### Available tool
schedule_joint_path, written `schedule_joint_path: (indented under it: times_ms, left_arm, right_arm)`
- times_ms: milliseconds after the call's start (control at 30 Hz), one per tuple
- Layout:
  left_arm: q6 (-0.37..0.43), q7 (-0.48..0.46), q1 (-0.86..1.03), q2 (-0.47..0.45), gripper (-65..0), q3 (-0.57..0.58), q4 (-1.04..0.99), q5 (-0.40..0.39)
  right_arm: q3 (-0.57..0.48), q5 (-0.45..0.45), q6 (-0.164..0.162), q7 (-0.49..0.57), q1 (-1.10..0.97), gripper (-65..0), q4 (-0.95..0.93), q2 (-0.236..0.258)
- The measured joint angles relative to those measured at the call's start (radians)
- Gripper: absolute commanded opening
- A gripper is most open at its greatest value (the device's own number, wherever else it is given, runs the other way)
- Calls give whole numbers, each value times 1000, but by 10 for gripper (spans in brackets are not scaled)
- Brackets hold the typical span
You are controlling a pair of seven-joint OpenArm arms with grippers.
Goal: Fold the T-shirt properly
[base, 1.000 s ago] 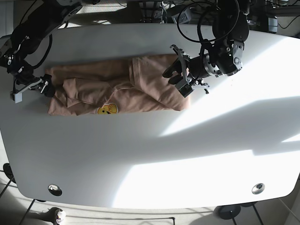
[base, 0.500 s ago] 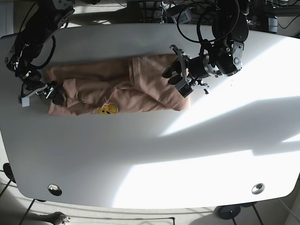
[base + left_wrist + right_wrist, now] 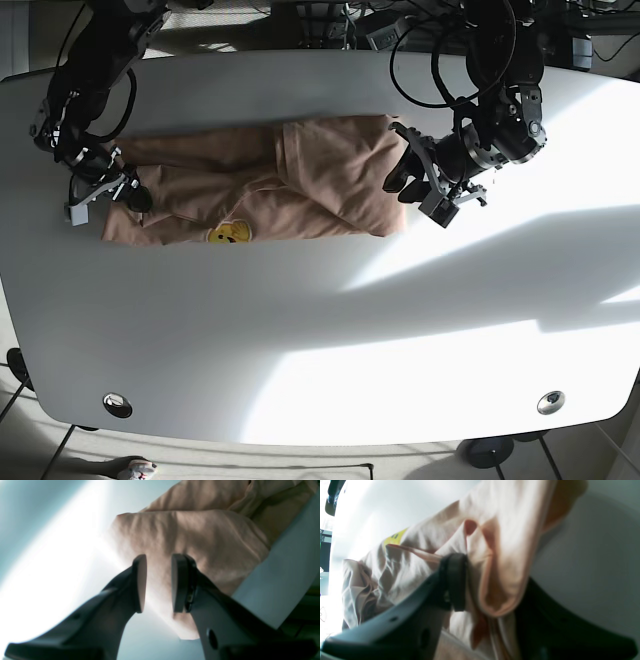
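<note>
Two arms work over a white tabletop, one at each end of a peach T-shirt that lies bunched and partly folded across the upper middle of the base view. A yellow smiley print shows near the garment's lower edge, left of centre. Bright sun patches fall across the right and lower parts of the surface.

At the right end of the cloth in the base view, the left hand sits just beside the shirt's edge. Its wrist view shows the two pads standing apart with a narrow gap, nothing caught between them, and the rounded fold of fabric lying just beyond the tips.

At the left end of the base view, the right hand is at the shirt's corner. In its wrist view the right hand is closing on the cloth: a hemmed edge of fabric lies between the dark fingers and drapes over the far one, with wrinkled folds spreading to the left of the frame
</note>
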Motion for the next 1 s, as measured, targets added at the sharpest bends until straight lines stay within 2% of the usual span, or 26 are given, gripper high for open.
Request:
schedule_joint_path:
  times_ms: [33,67,400,533,633,700,767,867,1000]
  left_arm:
    - [0,0,0,3,-499,0,-1,0]
    - [0,0,0,8,-499,0,-3,0]
    - [3,-5,-6,80,-499,1,-164,7]
    - [3,-10,-57,89,-499,2,-275,7]
    - [3,-21,-95,87,-499,2,-362,-10]
    - [2,-32,-112,83,-499,2,-399,-16]
    - [-1,-45,-122,82,-499,1,-428,-25]
    - [-5,-78,-128,82,-499,1,-464,-39]
    - [-9,-129,-131,83,-499,-1,-513,-61]
  right_arm:
    - [0,1,-3,-6,-1,-617,-1,0]
    - [0,1,-3,-7,-1,-633,0,0]
    - [-8,-91,-21,-92,-53,-629,230,-26]
    - [-8,-93,-22,-147,-64,-629,328,-39]
    - [-11,-96,-22,-178,-79,-629,432,-72]
    - [-50,-103,-24,-212,-87,-629,500,-81]
    - [-120,-98,-22,-232,-90,-629,609,-106]
    - [-193,-87,-22,-272,-117,-629,769,-182]
    - [-348,-93,-22,-329,-148,-629,935,-262]
